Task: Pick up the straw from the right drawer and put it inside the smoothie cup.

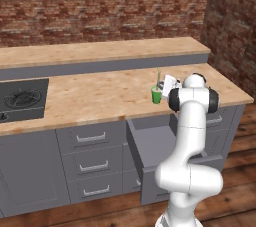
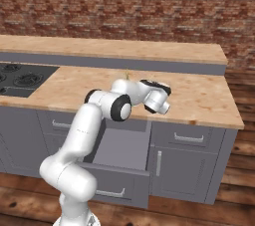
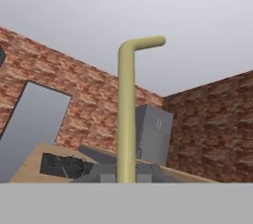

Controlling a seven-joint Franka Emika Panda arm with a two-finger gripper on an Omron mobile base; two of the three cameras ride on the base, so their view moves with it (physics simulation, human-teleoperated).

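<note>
A brick wall backs the wooden bench [image 1: 100,93]. We see the smoothie cup [image 1: 156,95] near the bench's front edge, above the pulled-out right drawer [image 1: 150,146]. The straw [image 1: 159,77] rises upright over the cup beside the gripper [image 1: 169,82]; we cannot tell whether its fingers pinch it.

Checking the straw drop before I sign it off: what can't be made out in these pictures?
- Gripper fingers: left base view, behind the arm's joint; open or shut unclear.
- Straw tip inside the smoothie cup: too small.
- Right drawer interior: right base view, partly behind the arm.
</note>
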